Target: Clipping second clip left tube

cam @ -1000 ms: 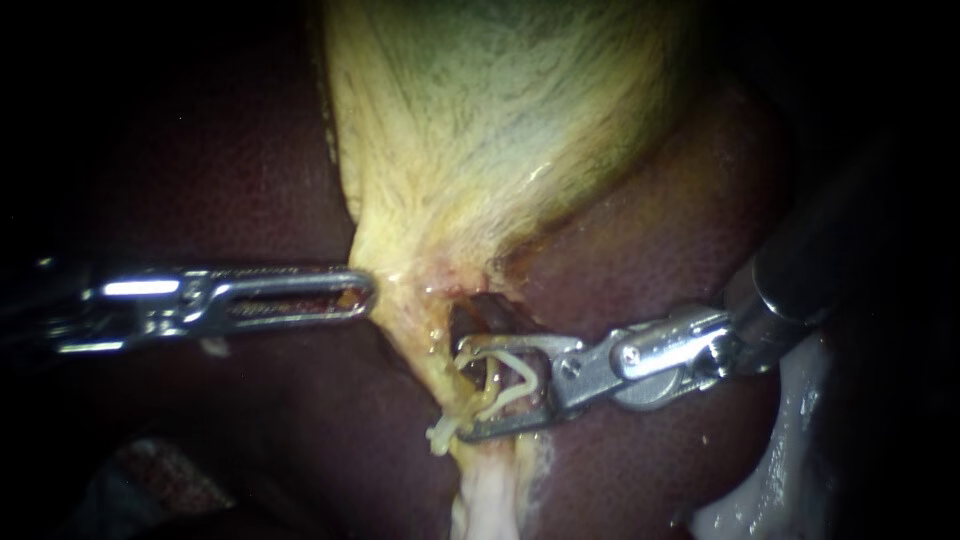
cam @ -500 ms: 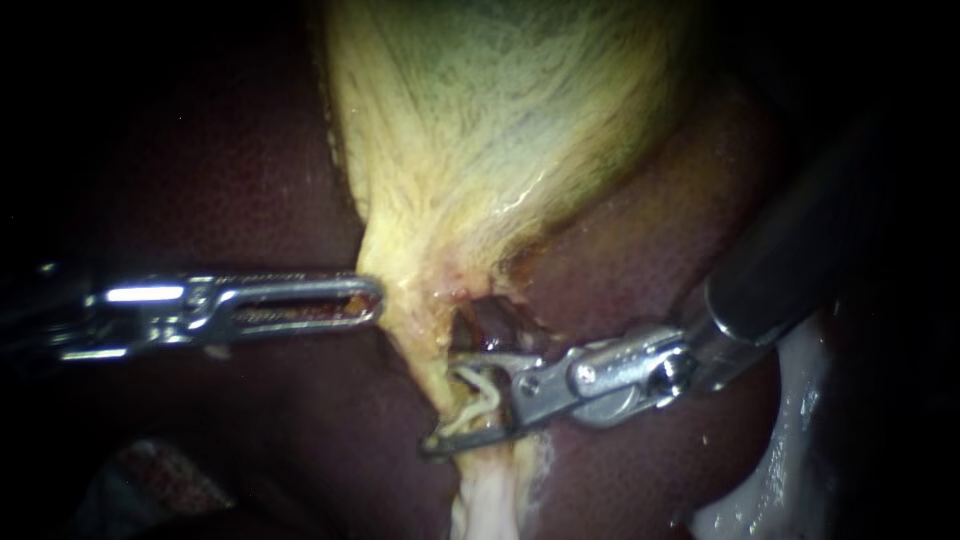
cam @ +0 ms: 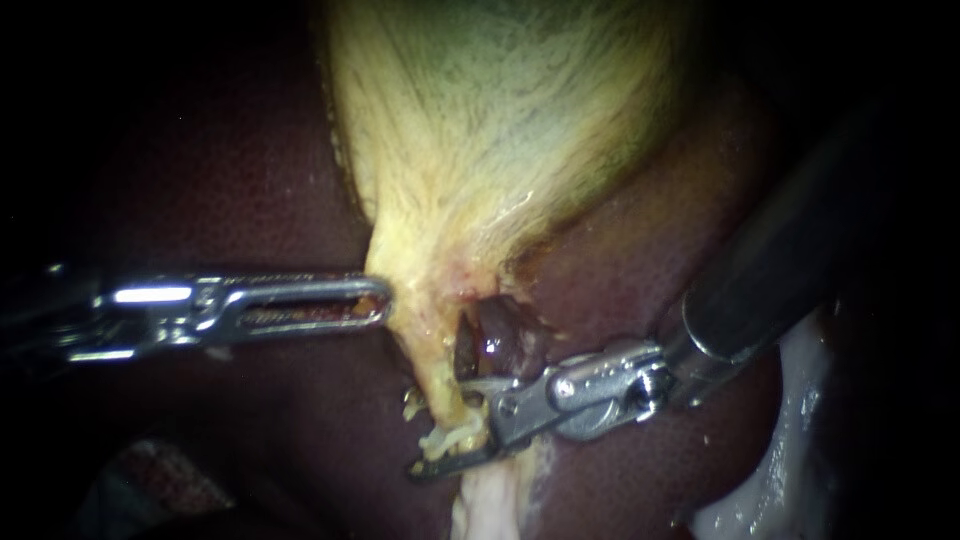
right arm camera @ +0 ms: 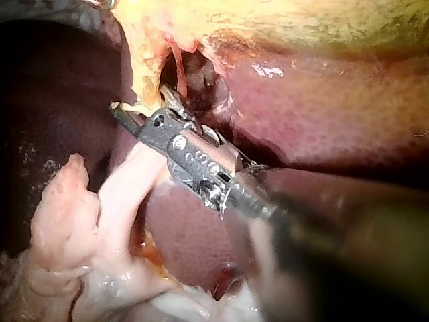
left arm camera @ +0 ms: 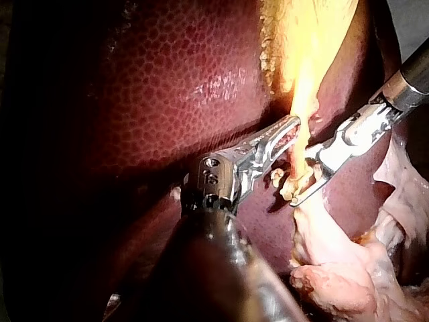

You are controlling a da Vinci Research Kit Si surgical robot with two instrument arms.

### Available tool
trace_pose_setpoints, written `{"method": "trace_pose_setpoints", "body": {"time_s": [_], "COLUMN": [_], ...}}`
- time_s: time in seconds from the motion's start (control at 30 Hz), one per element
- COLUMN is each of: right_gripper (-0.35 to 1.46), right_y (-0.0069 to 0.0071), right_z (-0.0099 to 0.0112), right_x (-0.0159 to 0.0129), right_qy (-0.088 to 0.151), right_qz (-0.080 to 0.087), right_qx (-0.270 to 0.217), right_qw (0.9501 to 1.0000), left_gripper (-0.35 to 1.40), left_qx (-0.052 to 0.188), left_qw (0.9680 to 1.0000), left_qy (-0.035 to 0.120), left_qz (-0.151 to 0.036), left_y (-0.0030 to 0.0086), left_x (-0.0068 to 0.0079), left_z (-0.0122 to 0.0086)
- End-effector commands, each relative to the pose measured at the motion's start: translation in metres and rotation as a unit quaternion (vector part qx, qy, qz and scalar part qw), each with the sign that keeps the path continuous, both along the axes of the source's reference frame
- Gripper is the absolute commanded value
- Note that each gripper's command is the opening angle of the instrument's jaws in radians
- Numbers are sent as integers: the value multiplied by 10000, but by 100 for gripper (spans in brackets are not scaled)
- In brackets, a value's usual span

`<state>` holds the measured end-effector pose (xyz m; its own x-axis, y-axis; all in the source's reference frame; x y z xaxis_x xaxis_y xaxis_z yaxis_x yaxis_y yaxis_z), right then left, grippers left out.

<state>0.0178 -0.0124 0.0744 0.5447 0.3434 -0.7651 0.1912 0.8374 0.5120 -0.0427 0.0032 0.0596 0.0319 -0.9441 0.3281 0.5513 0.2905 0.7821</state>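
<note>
- Left instrument point(cam: 372, 300): jaws closed on the gallbladder's point(cam: 500, 130) lower edge
- Right instrument point(cam: 442, 428): jaws still open, one on each side of the pale tube point(cam: 447, 440)
- The tube runs down from the gallbladder's neck, over dark liver point(cam: 230, 180)

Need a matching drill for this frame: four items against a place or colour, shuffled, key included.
1 left instrument
2 right instrument
3 gallbladder
4 liver

A dark red-brown
B pale yellow-green
C shaft enters the endoscope view from the right
D shaft enters the endoscope view from the left

Pairs: 1-D, 2-C, 3-B, 4-A
</note>
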Motion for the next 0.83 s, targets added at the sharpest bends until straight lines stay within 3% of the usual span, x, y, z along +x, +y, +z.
{"method": "trace_pose_setpoints", "body": {"time_s": [0.03, 0.13, 0.33, 0.5, 0.83], "right_gripper": [4, -35, -35, -35, -35], "right_y": [2, 9, 5, -4, -6], "right_z": [-4, -10, -6, 2, 2], "right_x": [-2, -7, -7, -7, -7], "right_qy": [-27, -156, -434, -477, -497], "right_qz": [45, 172, 64, 50, 44], "right_qx": [68, 364, 369, 373, 388], "right_qw": [10000, 9991, 9984, 9982, 9980], "left_gripper": [-35, -35, -35, -35, -35], "left_qx": [1, 1, 1, 0, 4], "left_qw": [10000, 10000, 10000, 10000, 10000], "left_qy": [0, 0, 1, 1, -6], "left_qz": [0, 0, -1, -2, 6], "left_y": [0, 0, 0, 0, 1], "left_x": [0, 0, -1, -1, -4], "left_z": [0, 0, 0, 0, 2]}}
